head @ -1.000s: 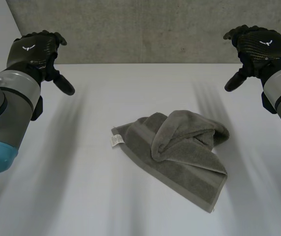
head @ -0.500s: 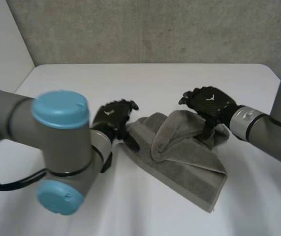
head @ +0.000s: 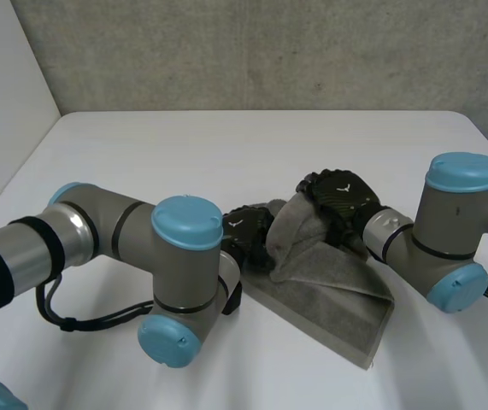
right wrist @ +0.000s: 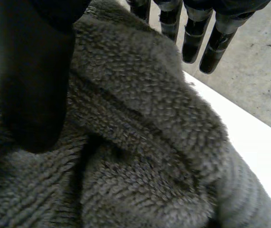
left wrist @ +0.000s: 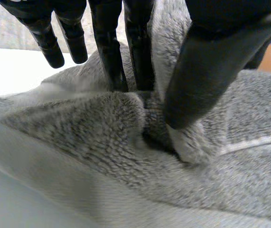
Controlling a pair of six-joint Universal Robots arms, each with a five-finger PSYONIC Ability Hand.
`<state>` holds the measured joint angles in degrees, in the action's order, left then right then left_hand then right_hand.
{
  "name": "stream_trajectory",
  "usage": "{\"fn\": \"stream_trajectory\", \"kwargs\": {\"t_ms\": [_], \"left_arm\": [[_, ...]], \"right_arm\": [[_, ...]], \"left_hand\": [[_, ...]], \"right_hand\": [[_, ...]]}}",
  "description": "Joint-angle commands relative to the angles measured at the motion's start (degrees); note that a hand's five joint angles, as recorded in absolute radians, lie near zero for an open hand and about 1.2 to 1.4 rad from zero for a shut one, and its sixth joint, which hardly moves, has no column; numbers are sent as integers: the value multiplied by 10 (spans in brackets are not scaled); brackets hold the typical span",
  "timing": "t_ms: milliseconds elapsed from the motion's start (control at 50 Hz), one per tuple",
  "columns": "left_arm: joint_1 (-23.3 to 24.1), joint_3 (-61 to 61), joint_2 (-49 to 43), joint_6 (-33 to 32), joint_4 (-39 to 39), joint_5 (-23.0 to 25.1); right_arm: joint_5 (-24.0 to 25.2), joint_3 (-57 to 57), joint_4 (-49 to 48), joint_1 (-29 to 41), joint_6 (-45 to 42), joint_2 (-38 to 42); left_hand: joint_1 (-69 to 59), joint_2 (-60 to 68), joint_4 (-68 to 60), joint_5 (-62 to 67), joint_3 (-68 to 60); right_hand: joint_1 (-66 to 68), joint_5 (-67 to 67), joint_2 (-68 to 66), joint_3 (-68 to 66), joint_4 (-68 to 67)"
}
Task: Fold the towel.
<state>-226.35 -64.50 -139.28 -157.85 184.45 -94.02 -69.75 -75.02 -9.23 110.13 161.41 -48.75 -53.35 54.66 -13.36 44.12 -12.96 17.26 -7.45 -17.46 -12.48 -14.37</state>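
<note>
A grey towel [head: 346,299] lies crumpled on the white table [head: 226,145], its upper part bunched into a thick fold. My left hand [head: 248,232] sits on the towel's left part. In the left wrist view its fingers [left wrist: 109,57] and thumb [left wrist: 206,66] press together on a raised ridge of the towel [left wrist: 102,142], pinching it. My right hand [head: 342,192] rests on top of the bunched fold. In the right wrist view its thumb [right wrist: 31,71] lies on the towel [right wrist: 140,118] and its straight fingers [right wrist: 197,42] reach past the fold without gripping.
My left arm [head: 184,290] crosses low over the near left of the table, and my right arm [head: 457,231] stands close at the right. A concrete wall [head: 252,51] runs behind the table's far edge. Bare tabletop stretches beyond the towel.
Both hands have come down from raised positions at the sides onto the towel. The left hand's fingers have closed onto a ridge of cloth. The right hand stays open.
</note>
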Motion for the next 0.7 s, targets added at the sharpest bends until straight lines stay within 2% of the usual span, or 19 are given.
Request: {"fn": "stream_trajectory", "kwargs": {"t_ms": [20, 60, 80, 120, 140, 160, 180, 200, 400, 460, 500, 580, 700], "left_arm": [[3, 6, -7, 61, 20, 28], [3, 6, -4, 78, 30, 30], [3, 6, -4, 78, 30, 30], [2, 6, 0, 82, 38, 29], [2, 6, 0, 82, 38, 29], [2, 6, 1, 80, 38, 29], [1, 6, 1, 79, 38, 27], [1, 6, 1, 79, 38, 27], [-6, -4, 29, 74, 35, 30], [-33, 5, 59, 55, 38, 30], [-86, 20, 107, 18, 39, 31], [-116, 39, 165, -17, 37, 29], [-135, 32, 268, -39, 41, 34]], "right_arm": [[1, -7, 5, 4, -7, -24], [3, -14, 7, 1, -10, -42], [3, -14, 7, 1, -10, -42], [4, -21, 7, -4, -23, -54], [4, -21, 7, -4, -23, -54], [5, -24, 7, -6, -34, -60], [5, -24, 7, -6, -34, -60], [6, -28, 7, -12, -43, -67], [45, -30, 12, -15, -51, -100], [48, -10, 11, -12, -44, -121], [43, 12, 11, -10, -36, -132], [25, 65, 5, 1, 26, -184], [-25, 42, -41, 2, 143, -284]], "left_hand": [[-65, 52, 34, 57, 30], [-65, 52, 34, 57, 30], [-65, 52, 34, 57, 30], [-83, 70, 34, 76, 30], [-83, 70, 34, 76, 30], [-167, 154, 34, 159, 30], [-266, 252, 34, 258, 30], [-266, 253, 34, 259, 30], [-267, 253, 34, 259, 30], [-267, 253, 34, 259, 30], [-267, 253, 34, 259, 30], [-267, 253, 34, 259, 30], [-267, 253, 34, 259, 30]], "right_hand": [[157, -155, -155, 25, 44], [276, -274, -274, 25, 44], [276, -275, -274, 25, 44], [491, -489, -489, 25, 44], [492, -490, -490, 25, 44], [582, -580, -580, 25, 44], [583, -581, -581, 25, 44], [627, -625, -625, 25, 44], [627, -625, -625, 25, 44], [627, -625, -625, 25, 44], [627, -625, -625, 25, 44], [627, -625, -625, 25, 44], [627, -625, -625, 25, 44]]}}
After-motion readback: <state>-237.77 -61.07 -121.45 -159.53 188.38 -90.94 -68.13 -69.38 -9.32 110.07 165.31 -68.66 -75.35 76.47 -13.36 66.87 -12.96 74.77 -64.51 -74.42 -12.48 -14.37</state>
